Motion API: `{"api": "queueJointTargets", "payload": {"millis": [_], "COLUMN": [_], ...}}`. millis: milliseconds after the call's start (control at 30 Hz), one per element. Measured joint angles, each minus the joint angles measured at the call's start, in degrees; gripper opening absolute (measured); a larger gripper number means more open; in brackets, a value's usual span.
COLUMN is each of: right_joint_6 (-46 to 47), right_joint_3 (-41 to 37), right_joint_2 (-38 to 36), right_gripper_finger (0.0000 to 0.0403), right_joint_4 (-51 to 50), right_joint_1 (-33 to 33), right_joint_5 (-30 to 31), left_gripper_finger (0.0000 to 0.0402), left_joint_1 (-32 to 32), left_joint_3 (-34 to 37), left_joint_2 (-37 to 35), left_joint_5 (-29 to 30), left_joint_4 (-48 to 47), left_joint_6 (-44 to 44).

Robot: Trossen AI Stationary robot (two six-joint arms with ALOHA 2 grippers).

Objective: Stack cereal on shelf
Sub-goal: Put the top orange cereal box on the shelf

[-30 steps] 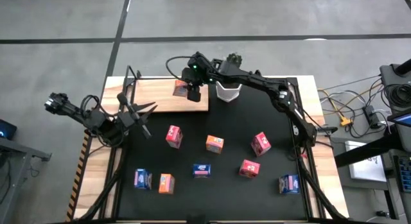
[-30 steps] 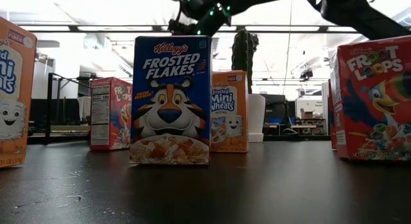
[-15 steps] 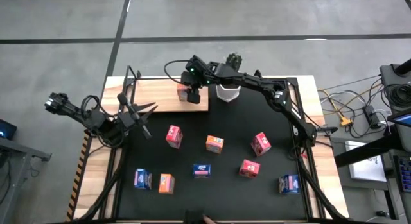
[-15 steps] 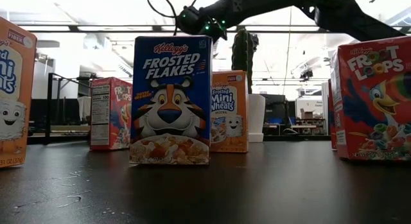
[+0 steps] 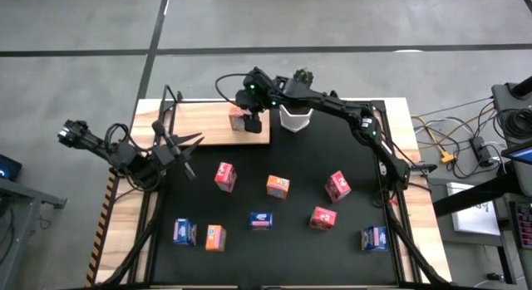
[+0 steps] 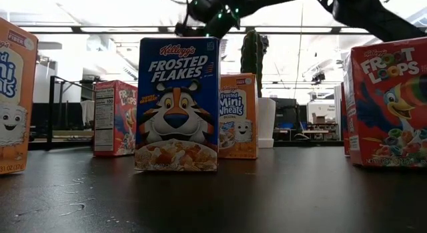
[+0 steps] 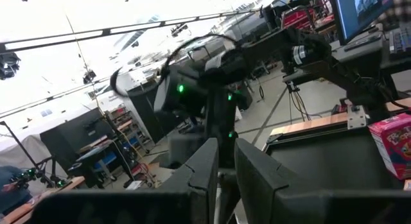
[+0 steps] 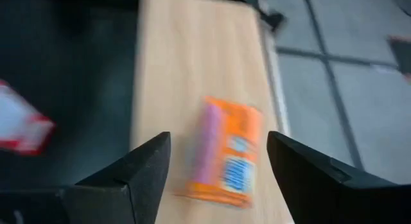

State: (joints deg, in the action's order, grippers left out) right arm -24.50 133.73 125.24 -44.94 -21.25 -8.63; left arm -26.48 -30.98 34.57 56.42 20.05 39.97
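Observation:
An orange cereal box (image 8: 225,155) lies flat on the light-wood shelf board (image 5: 208,124), near the board's right end; it also shows in the high view (image 5: 238,117). My right gripper (image 8: 218,139) hovers over it, open, with a finger on either side of the box and clear of it; the high view shows it too (image 5: 250,121). My left gripper (image 5: 187,153) waits open at the table's left, off the shelf's near edge. Several more boxes stand on the black mat, among them pink-red (image 5: 224,176), orange (image 5: 278,186) and blue (image 5: 261,221).
A white pot with a cactus (image 5: 295,117) stands just right of the shelf, beside my right arm. Thin black posts (image 5: 170,99) rise at the shelf's left end. More boxes stand along the mat's near part (image 5: 215,237) (image 5: 374,238) (image 5: 322,218) (image 5: 337,185).
My right gripper has dipped a little over the shelf's right end and come back up to about where it was. The orange box stays on the board.

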Motion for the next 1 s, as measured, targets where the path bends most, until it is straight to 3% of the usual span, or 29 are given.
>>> {"api": "queueJointTargets", "payload": {"millis": [133,433,567,767,1000], "right_joint_6": [-0.90,-3.05,-2.12,-0.29,0.52], "right_joint_3": [-0.85,-13.97,-26.19,-48.93,-70.53], "right_joint_2": [-1.67,-9.33,-16.70,-28.85,-40.12], "right_gripper_finger": [0.0225,0.0193,0.0185,0.0180,0.0178], "right_joint_4": [-0.36,6.13,14.67,35.16,52.47], "right_joint_1": [1.37,4.57,5.92,8.39,9.89], "right_joint_5": [-5.82,-6.03,-6.09,-6.33,-6.37], "left_gripper_finger": [0.0036,0.0036,0.0036,0.0036,0.0036], "left_joint_1": [0.00,0.00,0.00,0.02,0.04], "left_joint_3": [0.00,0.00,0.00,0.00,0.00], "left_joint_2": [0.00,-0.02,0.04,0.24,0.23], "left_joint_5": [-0.06,-0.06,-1.83,-6.48,-6.48], "left_joint_4": [0.00,0.06,0.04,0.07,0.62], "left_joint_6": [0.52,2.58,2.86,2.64,-0.81]}}
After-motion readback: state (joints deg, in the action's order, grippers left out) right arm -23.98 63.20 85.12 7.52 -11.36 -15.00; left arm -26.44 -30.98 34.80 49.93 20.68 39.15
